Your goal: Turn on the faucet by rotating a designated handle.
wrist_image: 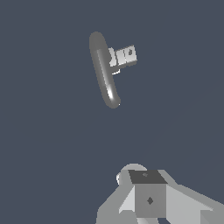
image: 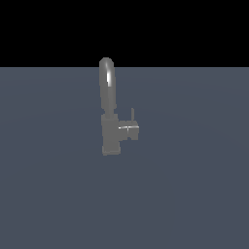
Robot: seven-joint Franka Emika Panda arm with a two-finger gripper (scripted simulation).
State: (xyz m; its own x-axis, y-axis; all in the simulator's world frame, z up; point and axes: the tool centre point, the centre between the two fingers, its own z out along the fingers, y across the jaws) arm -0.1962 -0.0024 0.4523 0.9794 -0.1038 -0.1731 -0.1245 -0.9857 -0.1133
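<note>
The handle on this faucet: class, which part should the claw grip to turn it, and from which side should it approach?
Probably grip the thin upright lever rod on the handle, not the stub itself. The stub projects from the faucet body toward the exterior view's right, so that side is open; come from above or from there, closing across the rod. The claw's fingers are not clearly seen in the wrist view.

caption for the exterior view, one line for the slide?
Grey gooseneck faucet standing alone on a flat blue-grey floor, its stub handle projecting toward the exterior view's right; no robot arm in frame.
</note>
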